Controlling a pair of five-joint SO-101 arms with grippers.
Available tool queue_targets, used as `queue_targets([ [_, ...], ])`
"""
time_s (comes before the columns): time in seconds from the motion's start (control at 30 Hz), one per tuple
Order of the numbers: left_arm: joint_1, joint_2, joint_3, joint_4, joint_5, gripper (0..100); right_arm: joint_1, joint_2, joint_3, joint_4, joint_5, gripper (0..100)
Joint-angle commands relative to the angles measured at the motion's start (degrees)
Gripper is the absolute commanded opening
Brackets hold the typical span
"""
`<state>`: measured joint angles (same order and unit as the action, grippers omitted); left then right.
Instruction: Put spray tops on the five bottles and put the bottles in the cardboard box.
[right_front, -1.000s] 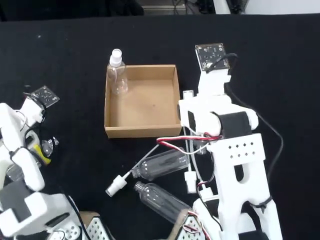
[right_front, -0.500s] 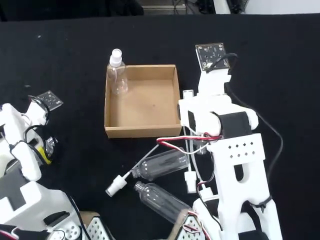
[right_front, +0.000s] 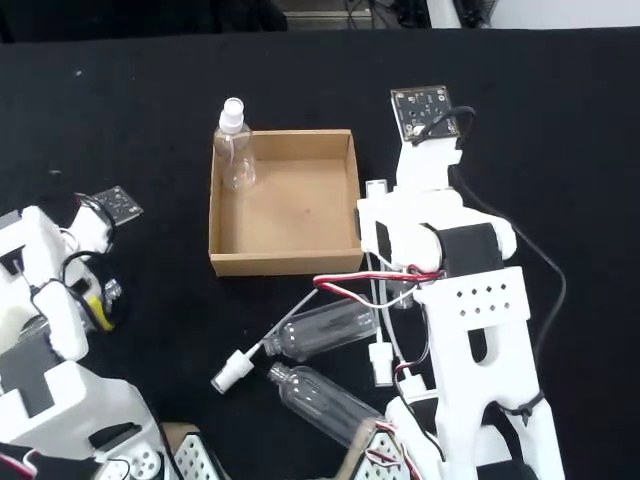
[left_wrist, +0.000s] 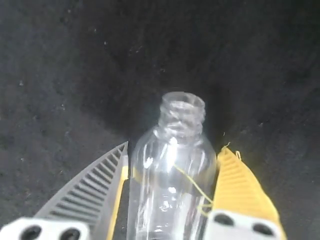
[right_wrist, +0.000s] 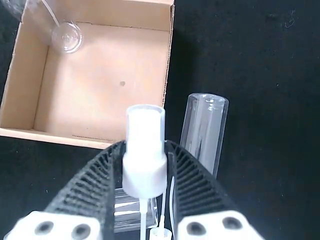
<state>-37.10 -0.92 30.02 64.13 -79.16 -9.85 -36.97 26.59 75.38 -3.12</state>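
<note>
Left wrist view has the left gripper closing around a clear bottle, with a grey ribbed finger on one side and a yellow finger on the other. The threaded neck carries no top and sticks out past the fingertips over the black table. From the high view, the cardboard box sits well apart from that gripper. A capped bottle stands upright in the box's far left corner. Nearer the arm bases, between the grippers, two bottles lie on their sides. One has a spray head at its neck end and the other has an open neck. The right gripper grasps a white spray top, nozzle end pointing beyond the fingertips, with the box just ahead of it. A clear cylinder lies just beside one finger.
</note>
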Motion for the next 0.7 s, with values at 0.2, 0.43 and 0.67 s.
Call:
queue_targets([
  [0.2,0.7,-1.0,2.2,-3.3,6.3,4,-0.7,-2.2,-2.9,-1.1,-0.3,1.1],
  [0.43,-4.4,-9.7,0.3,-3.2,12.3,3,-0.7,-1.9,-14.6,1.4,-0.7,1.1],
  [0.67,-2.7,-32.4,7.2,-1.9,24.9,3,-1.5,-2.1,-26.5,1.9,-4.1,1.1],
])
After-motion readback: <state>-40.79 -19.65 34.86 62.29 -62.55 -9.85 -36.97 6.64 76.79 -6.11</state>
